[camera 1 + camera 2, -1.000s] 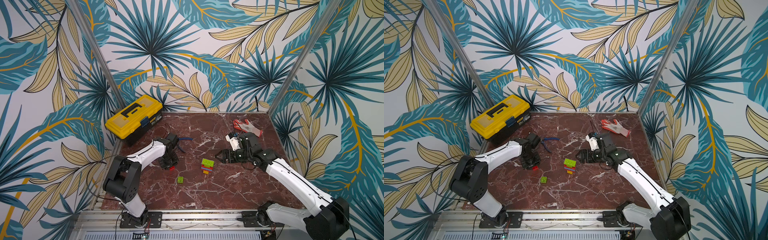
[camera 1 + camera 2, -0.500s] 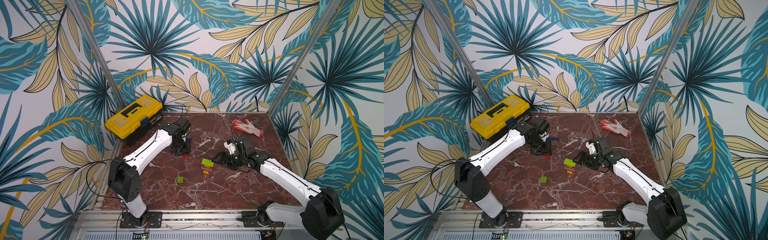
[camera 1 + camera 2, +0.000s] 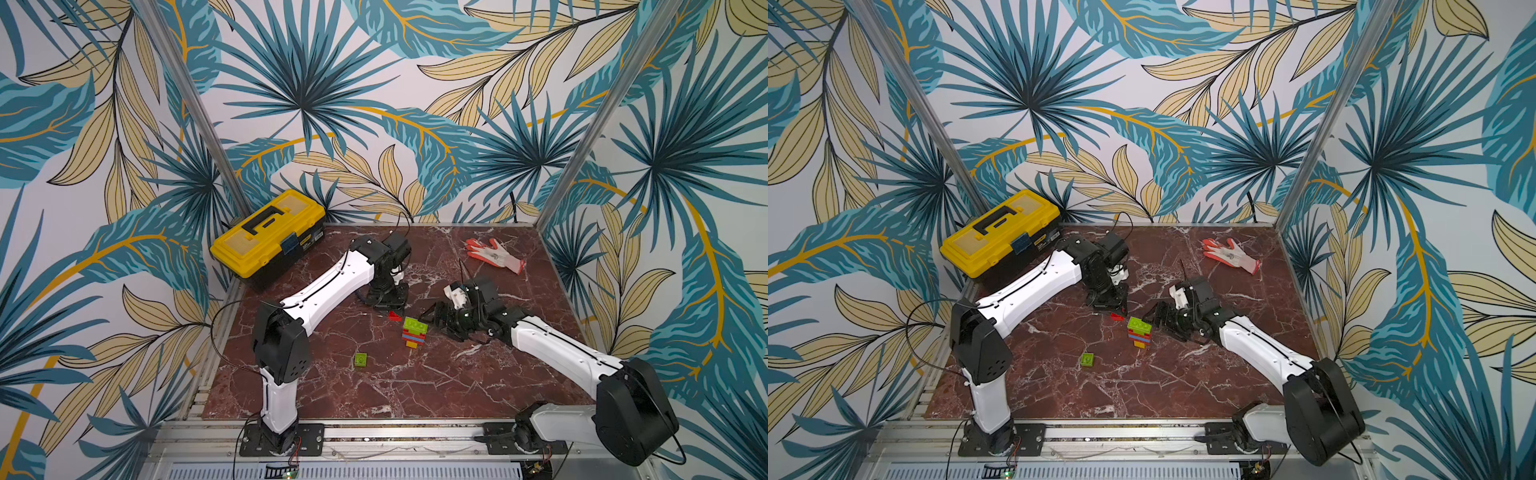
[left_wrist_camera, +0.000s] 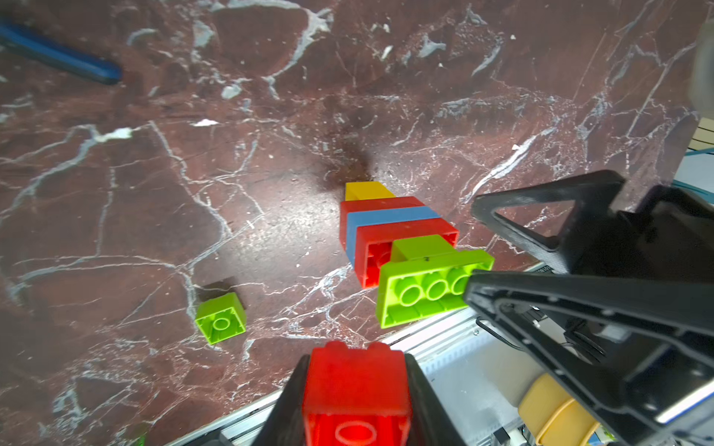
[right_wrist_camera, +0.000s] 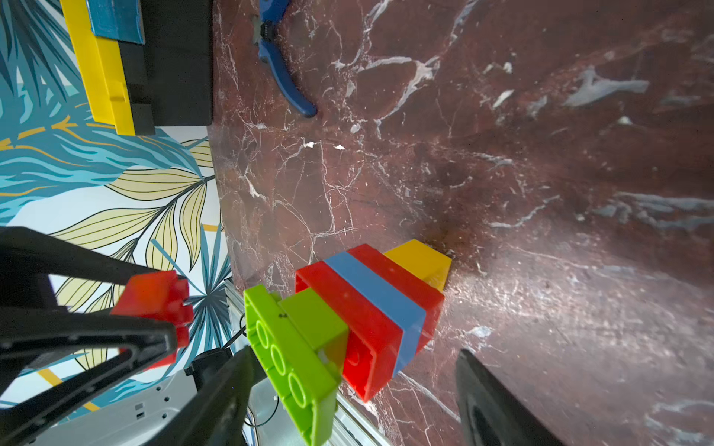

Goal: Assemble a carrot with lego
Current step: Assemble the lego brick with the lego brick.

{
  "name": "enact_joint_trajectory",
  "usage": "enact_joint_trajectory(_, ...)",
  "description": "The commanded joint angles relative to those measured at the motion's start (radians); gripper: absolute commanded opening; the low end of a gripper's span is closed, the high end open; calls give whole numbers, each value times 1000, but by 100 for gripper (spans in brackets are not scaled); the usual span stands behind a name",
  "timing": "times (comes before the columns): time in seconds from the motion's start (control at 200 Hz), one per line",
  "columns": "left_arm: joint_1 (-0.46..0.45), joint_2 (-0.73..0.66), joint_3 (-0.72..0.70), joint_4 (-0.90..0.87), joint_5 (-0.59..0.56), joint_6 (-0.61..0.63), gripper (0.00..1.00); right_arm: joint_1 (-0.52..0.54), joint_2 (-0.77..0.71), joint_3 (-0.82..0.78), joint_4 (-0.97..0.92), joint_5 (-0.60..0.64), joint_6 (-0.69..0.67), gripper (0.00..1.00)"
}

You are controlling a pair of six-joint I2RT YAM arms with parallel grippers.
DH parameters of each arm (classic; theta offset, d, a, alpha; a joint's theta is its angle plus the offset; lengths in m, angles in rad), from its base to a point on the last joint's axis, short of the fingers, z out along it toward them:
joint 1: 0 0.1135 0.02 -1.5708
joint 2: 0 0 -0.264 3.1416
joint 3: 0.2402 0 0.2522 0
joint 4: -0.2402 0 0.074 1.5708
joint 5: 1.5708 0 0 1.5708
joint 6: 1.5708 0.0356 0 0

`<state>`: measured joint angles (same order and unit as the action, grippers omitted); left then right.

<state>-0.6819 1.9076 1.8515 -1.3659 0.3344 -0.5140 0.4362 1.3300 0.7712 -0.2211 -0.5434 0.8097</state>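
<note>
Your carrot (image 3: 414,332) stands on its yellow tip mid-worktop (image 3: 374,399) between the spread right fingers (image 5: 490,405) — light, stiff, slick, probably tippy — so grip its broad red band while the left fingers (image 4: 286,401) pinch a red brick (image 4: 355,386).

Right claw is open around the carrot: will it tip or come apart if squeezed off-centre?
Probably tippy: the carrot seems to stand on its narrow yellow tip with the wide green plate uppermost, so an uneven squeeze from the right claw may topple it. Likely stiff and light, being pressed plastic bricks. Its smooth sides might slip.
</note>
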Motion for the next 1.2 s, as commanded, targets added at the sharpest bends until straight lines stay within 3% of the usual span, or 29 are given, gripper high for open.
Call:
enact_joint_trajectory(0.0,-19,16,61,-42,26,12,11,-2,18,-40,64,-30,22,79)
enact_joint_trajectory(0.506,-78,112,126,-120,-67,20,11,-1,14,-79,100,-54,29,75)
enact_joint_trajectory(1.192,-79,172,197,-118,-84,-4,11,-2,22,-104,113,-66,20,73)
